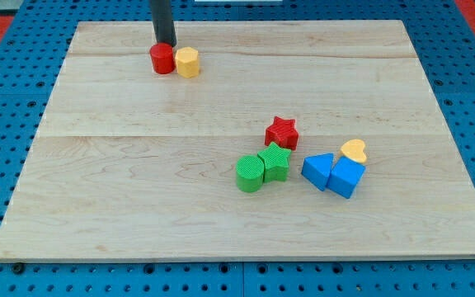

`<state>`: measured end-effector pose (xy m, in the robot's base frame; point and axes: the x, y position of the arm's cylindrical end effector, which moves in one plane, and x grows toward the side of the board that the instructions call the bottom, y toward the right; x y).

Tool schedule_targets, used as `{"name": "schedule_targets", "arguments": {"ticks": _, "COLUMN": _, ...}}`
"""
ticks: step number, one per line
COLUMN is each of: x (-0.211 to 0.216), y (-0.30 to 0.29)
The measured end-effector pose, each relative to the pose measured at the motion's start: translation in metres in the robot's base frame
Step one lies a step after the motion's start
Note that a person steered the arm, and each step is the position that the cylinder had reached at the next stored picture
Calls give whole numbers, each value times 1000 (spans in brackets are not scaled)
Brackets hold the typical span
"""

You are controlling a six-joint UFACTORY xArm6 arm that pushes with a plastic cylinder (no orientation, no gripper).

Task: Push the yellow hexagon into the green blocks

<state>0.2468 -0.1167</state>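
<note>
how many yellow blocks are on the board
2. The yellow hexagon sits near the view's top left, touching the red cylinder; the yellow heart sits at the view's right, behind the blue blocks. None seem hidden.

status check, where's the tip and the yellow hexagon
My tip at view's top, just behind red cylinder. Yellow hexagon beside it, far from green blocks. Red star near them.

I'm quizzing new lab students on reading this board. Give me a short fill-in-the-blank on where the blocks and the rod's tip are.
1. My tip is just above the ____ cylinder, toward the view's top.
2. The yellow hexagon touches that cylinder on the view's ____ side.
3. The green cylinder and green star lie toward the view's ____ right from the hexagon.
4. The yellow heart sits against the ____ blocks.

Missing words: red; right; bottom; blue
</note>
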Motion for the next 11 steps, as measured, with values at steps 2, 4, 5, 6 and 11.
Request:
{"name": "schedule_targets", "arguments": {"ticks": 2, "x": 85, "y": 62}}
{"name": "schedule_targets", "arguments": {"ticks": 4, "x": 37, "y": 77}}
{"name": "schedule_targets", "arguments": {"ticks": 5, "x": 98, "y": 101}}
{"name": "schedule_targets", "arguments": {"ticks": 6, "x": 138, "y": 135}}
{"name": "schedule_targets", "arguments": {"ticks": 11, "x": 141, "y": 90}}
